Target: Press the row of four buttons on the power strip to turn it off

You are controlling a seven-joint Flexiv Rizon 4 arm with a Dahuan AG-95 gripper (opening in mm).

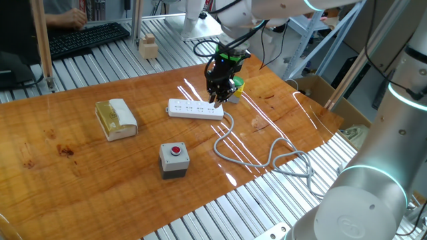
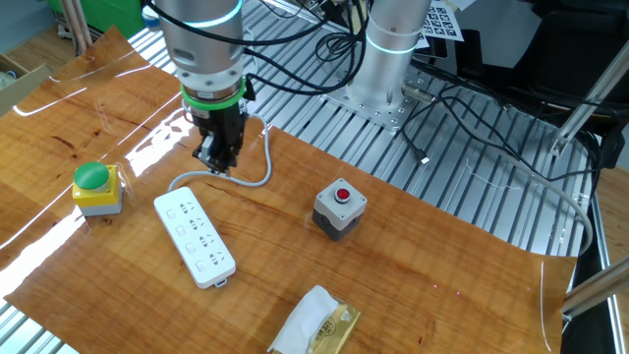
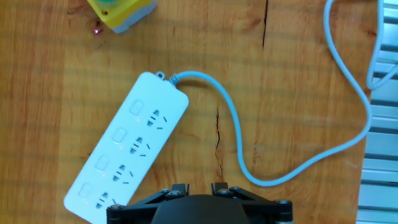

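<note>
Above power strip (image 2: pixel 195 237) cable end, end effector (image 2: pixel 218 162) pointing down

I have two raised fixed cameras facing the table (image 1: pixel 80 167) from different sides; my hand camera looks straight down, close. All share the power strip (image 1: pixel 195 109).

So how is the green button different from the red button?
The green button is a big dome on a yellow base, while the red button is smaller and sits on a grey box. The green button stands near the cable end of the power strip; the red button stands on the strip's other side, farther off. Both are round buttons on boxy bases, on the wooden table.
</note>
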